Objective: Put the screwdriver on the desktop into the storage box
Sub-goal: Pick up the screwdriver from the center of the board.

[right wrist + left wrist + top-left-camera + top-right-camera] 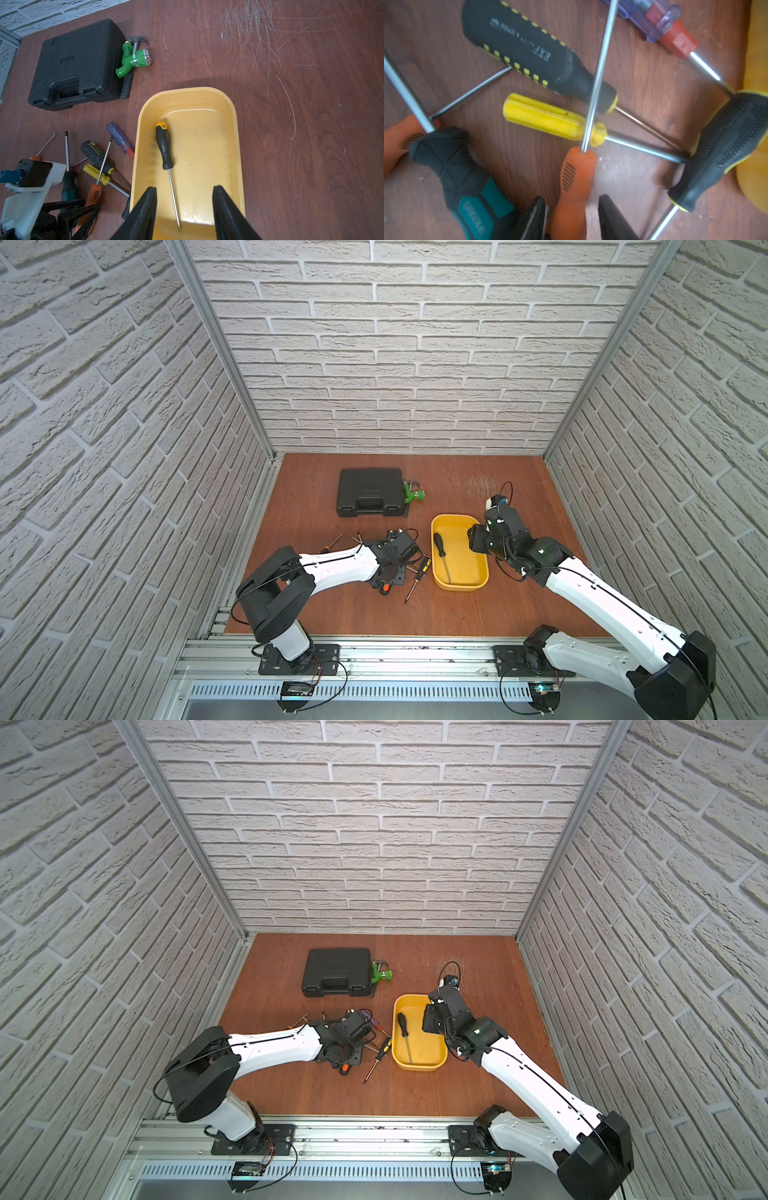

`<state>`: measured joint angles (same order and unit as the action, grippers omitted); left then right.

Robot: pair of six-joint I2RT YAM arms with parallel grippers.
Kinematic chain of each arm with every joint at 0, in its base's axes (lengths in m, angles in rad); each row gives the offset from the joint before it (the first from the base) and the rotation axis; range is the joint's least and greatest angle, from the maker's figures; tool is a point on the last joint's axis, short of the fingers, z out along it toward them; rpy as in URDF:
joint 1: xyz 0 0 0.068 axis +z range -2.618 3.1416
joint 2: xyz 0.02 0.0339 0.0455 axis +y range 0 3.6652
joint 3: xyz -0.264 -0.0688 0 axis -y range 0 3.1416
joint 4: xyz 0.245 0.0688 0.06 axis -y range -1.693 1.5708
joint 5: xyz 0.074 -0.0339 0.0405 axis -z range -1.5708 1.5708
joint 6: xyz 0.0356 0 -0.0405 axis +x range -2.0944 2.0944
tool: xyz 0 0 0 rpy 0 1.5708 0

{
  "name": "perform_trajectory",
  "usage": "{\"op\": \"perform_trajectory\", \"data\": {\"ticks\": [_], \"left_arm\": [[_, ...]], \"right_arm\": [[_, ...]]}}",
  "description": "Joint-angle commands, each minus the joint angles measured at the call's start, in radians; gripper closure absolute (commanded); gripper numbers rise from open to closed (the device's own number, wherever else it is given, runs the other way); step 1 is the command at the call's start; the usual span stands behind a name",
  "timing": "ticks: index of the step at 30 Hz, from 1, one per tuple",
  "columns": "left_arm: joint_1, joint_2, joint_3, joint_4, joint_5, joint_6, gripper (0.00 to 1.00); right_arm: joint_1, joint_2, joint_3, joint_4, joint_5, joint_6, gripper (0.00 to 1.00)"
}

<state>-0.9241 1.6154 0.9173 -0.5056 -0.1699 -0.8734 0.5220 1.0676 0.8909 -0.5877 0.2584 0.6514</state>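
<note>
desk (291, 145): red-brown wood grain, matt, pale scratches at upper right of the frame.
storage box (232, 133): yellow plastic, smooth, faint sheen.
black-handled screwdriver (165, 145): rubbery matt grip, bright metal shaft.
tool case (76, 62): black plastic, matt, pebbled.
blue-handled screwdriver (662, 22): clear glossy plastic.
orange-handled screwdriver (575, 187): matt ribbed grip.

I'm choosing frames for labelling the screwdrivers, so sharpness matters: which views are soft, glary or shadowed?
Left wrist view: soft close-up; lettering on the black-and-yellow handle smeared, glare along the crossing steel shaft. Right wrist view: sharp, with a soft shadow on the desktop behind the storage box. Both top views: evenly lit, but the boxed screwdriver shows small.
</note>
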Motion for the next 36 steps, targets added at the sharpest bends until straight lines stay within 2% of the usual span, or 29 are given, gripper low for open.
{"op": "perform_trajectory", "data": {"ticks": [1,16,25,36], "left_arm": [[0.007,0.009,-0.003,-0.007,0.002,-0.011,0.57],[0.008,0.025,-0.001,-0.013,-0.02,-0.023,0.64],[0.0,-0.008,0.036,-0.061,-0.059,-0.011,0.75],[-0.005,-0.087,0.065,-0.091,-0.095,-0.022,0.93]], "right_arm": [[0.004,-0.009,-0.006,0.01,0.013,0.01,0.51],[0.004,-0.009,-0.006,0.009,0.01,0.012,0.51],[0.004,-0.018,-0.009,0.008,0.014,0.011,0.51],[0.004,-0.025,-0.009,0.007,0.03,0.007,0.51]]}}
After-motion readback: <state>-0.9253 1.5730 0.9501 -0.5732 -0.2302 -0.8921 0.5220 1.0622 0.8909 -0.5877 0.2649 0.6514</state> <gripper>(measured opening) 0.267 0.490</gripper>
